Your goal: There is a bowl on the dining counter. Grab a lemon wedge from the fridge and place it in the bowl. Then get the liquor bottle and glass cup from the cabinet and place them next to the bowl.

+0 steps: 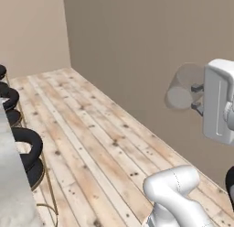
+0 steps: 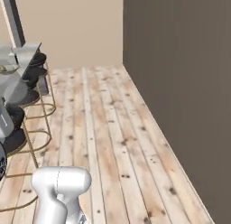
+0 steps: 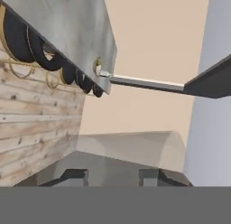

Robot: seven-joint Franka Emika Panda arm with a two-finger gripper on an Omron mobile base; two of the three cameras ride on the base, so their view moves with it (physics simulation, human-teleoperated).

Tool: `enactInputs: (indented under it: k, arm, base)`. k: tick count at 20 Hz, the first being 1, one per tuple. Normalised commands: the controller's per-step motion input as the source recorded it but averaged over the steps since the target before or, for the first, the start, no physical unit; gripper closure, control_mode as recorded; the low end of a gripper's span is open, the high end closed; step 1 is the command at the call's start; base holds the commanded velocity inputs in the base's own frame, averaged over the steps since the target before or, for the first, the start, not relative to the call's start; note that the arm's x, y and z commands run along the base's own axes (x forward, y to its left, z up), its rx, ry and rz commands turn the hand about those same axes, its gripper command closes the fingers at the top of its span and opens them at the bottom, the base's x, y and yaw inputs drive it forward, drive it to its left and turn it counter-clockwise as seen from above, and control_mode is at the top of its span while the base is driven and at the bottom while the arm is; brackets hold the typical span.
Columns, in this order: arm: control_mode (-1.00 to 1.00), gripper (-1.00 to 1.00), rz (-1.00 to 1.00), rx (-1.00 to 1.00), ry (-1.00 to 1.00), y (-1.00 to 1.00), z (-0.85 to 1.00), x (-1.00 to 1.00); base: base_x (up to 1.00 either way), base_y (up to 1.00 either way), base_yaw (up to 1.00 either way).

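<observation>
The clear glass cup [image 1: 179, 90] lies on its side between the fingers of my gripper [image 1: 197, 97], which is shut on it and holds it in the air over the wooden floor. In the hand view the cup [image 3: 131, 148] stretches ahead of the gripper [image 3: 111, 175], its two dark fingertips [image 3: 72, 175] on either side of the base. Beyond it runs the marble dining counter [image 3: 67, 29], with the tan-rimmed bowl [image 3: 97, 66] small near its far end. The counter's edge [image 1: 9, 175] also shows at the left of the left base view. Fridge and cabinet are out of view.
Black-cushioned bar stools [image 1: 28, 150] on brass wire legs line the counter's side [image 2: 27, 78]. A plank floor [image 1: 91, 130] stretches ahead to a beige wall [image 1: 32, 29]. A dark wall [image 2: 180, 83] runs along the right, close to the hand.
</observation>
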Motion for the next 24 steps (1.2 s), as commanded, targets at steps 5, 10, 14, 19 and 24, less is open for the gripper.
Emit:
enactInputs:
  k: [5, 10, 14, 19, 24]
  arm:
    - [1.0, 1.0, 0.0, 0.0, 0.0, 0.0, 0.0, 0.0]
    - [1.0, 1.0, 0.0, 0.0, 0.0, 0.0, 0.0, 0.0]
    - [1.0, 1.0, 0.0, 0.0, 0.0, 0.0, 0.0, 0.0]
    - [1.0, 1.0, 0.0, 0.0, 0.0, 0.0, 0.0, 0.0]
    - [1.0, 1.0, 0.0, 0.0, 0.0, 0.0, 0.0, 0.0]
  base:
    - [0.9, -0.33, 0.55]
    - [0.81, -0.37, 0.55]
    - [0.79, -0.38, 0.55]
    - [0.79, -0.37, 0.55]
    - [0.79, -0.46, 0.52]
